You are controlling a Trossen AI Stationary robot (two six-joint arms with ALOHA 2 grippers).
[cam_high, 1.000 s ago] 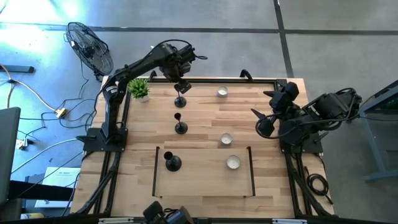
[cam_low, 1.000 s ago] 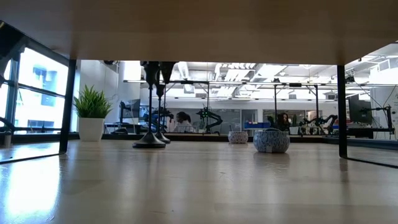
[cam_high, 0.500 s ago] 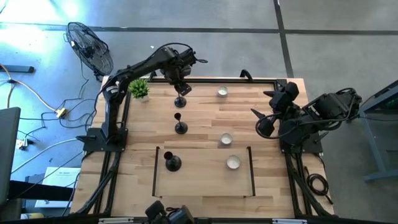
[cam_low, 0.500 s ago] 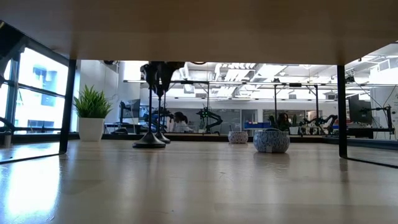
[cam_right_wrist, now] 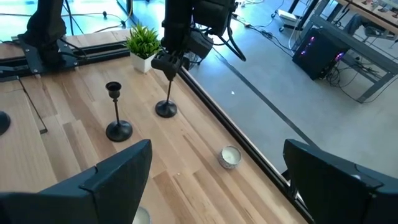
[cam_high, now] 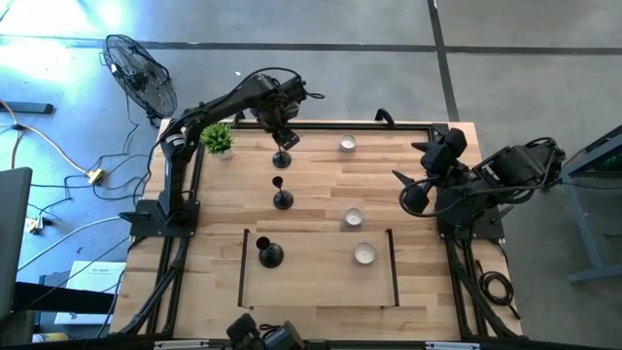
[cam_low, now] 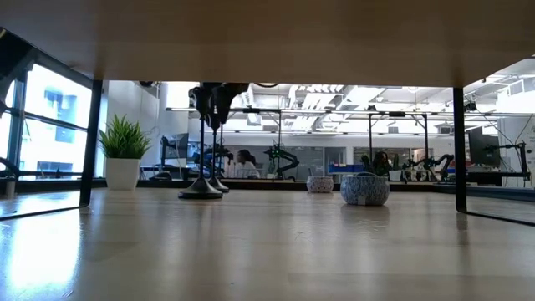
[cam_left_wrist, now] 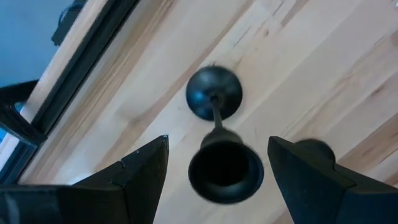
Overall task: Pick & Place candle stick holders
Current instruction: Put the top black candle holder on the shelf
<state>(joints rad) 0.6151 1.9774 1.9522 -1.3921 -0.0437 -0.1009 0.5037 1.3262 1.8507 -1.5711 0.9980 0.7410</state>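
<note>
A: What's moved vs a sec ago?

B: The left gripper (cam_high: 283, 135) has come down a bit and still sits right over the far candle stick holder (cam_high: 283, 158). Nothing else has moved.

A: Fingers?

B: Apart. In the left wrist view the cup top (cam_left_wrist: 225, 171) sits between them, no contact visible. So: grasp step, not clamped yet.

A: Next move?

B: My guess: drop a little, close on the stem just under the cup, lift straight so the base doesn't drag. Thin stem, easy to tip.

A: Other holders?

B: Near to far in the high view: one (cam_high: 269, 254) on top of the low raised shelf, lower centre; the middle one (cam_high: 282, 198) at frame centre; then the target, upper centre.

A: Right arm?

B: The right gripper (cam_high: 408, 185) is parked at the right edge, fingers apart.

A: Surface, room?

B: Light wood table (cam_high: 321, 224), three tealights (cam_high: 353, 218), potted plant (cam_high: 218, 139) upper left. Beyond: fan (cam_high: 139, 73), concrete floor, open lab w/ windows.
</note>
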